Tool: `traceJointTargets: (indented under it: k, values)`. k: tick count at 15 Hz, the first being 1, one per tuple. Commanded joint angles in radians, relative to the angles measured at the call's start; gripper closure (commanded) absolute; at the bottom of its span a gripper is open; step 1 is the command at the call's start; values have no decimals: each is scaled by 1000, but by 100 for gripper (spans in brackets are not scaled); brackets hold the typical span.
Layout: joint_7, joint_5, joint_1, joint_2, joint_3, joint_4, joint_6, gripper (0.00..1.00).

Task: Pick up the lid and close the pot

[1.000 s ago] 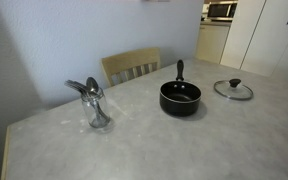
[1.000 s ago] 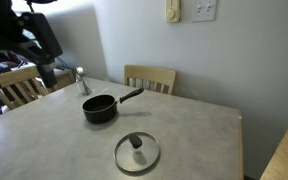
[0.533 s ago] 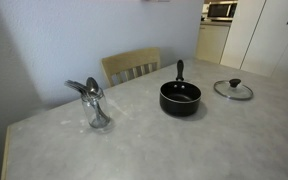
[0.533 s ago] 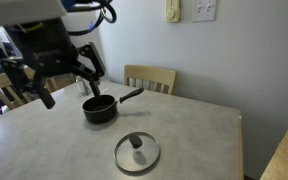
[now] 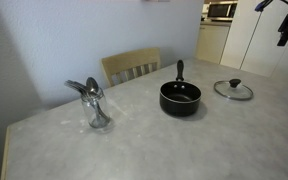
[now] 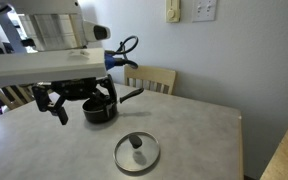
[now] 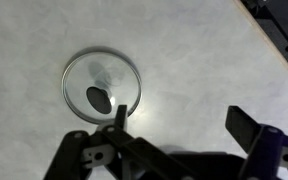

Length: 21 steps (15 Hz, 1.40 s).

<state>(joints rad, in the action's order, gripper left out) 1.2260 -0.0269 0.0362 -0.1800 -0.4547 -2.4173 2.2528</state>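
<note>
- Table (image 5: 174, 150): pale, mottled top; it carries the pot, the lid and the glass of utensils.
- Robot arm (image 6: 44, 65): fills the near side of an exterior view, reaching over the table above the pot's end.
- Wooden chair (image 5: 131, 66): pushed in at the far edge, behind the pot.
- The pot (image 5: 180, 97): black, uncovered, upright near mid-table; long handle points away toward the far edge.
- The lid (image 5: 233, 89): lies flat on the table, black knob up, beside the pot but clear of it. Wrist view has it ahead of the fingers and off to one side, not between them.
- Clear glass of metal utensils (image 5: 94, 106): stands well apart from the pot, on the side away from the lid.
- Gripper (image 7: 176, 112): jaws spread wide, nothing between them; raised above the table, touching neither lid nor pot.
</note>
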Motion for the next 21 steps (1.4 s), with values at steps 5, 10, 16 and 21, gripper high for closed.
traceJointTargets:
  k: [5, 10, 16, 21]
  values:
    - [59, 0, 85, 101, 77, 40, 16, 0]
    - [242, -34, 123, 241, 110, 143, -13, 0]
    - [349, -10, 175, 400, 186, 253, 16, 0]
    - [309, -2, 201, 431, 233, 246, 0, 0]
